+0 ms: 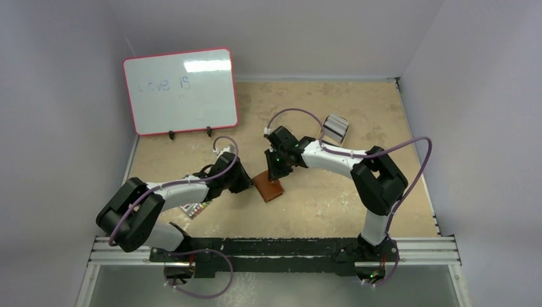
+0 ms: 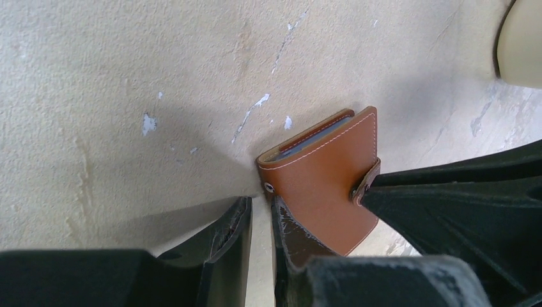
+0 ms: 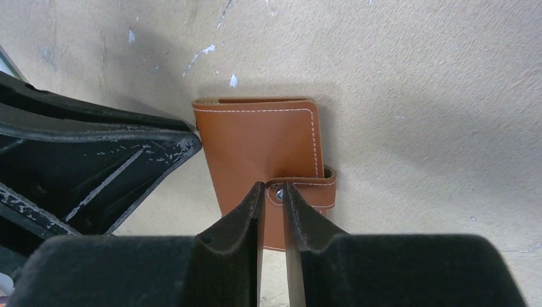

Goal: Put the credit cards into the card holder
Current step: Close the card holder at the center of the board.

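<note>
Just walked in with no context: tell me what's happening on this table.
Both arms are working on the closed brown card holder lying flat. The right arm's fingers, nearly together, sit at its snap strap; whether they grip it is unclear. The left arm's fingers, nearly together, are at its opposite edge. No card is being held.

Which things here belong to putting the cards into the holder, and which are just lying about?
For the job:
- card holder, folded shut
- cards, a pale striped stack beyond the right arm
- left claw and right claw, both at the holder

Just lying about:
- whiteboard
- cream rounded thing, only its edge in view
- colourful flat item under the left arm
</note>
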### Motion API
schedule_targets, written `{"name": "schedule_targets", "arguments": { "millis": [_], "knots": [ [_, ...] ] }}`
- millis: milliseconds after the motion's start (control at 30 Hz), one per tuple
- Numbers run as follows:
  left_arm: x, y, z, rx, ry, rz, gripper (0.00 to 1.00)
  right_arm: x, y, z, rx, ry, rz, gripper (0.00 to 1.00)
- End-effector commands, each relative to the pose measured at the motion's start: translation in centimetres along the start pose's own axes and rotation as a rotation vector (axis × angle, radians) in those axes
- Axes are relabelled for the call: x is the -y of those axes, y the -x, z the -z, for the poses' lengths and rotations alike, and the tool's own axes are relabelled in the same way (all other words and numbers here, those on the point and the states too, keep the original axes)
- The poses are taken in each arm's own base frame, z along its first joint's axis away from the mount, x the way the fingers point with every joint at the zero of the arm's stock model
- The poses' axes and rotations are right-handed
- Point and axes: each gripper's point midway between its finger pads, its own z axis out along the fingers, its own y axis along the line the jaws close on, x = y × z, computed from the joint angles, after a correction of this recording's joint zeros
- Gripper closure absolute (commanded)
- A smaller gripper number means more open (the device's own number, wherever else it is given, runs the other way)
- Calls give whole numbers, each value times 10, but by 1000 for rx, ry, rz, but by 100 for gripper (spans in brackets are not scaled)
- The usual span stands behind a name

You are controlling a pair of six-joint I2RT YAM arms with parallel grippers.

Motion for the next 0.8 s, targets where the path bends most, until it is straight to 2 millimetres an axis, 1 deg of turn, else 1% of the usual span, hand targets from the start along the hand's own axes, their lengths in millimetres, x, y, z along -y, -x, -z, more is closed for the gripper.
{"name": "schedule_targets", "arguments": {
  "millis": [0, 167, 400, 600, 667, 767],
  "knots": [
    [13, 12, -3, 28, -33, -15, 83, -10, 0, 10, 13, 47, 15, 82],
    [13, 14, -4, 33, -30, -17, 83, -9, -3, 11, 10, 46, 9, 83],
    [12, 14, -6, 32, -25, -20, 83, -5, -9, 6, -3, 40, 4, 85],
    [12, 13, -7, 29, -23, -20, 83, 0, -9, 2, -3, 16, 13, 87],
    [12, 14, -7, 29, -24, -21, 83, 3, -4, 1, 15, -7, 11, 87],
    [13, 14, -7, 30, -25, -21, 83, 5, -7, 0, 9, -17, 8, 88]
  ]
}}
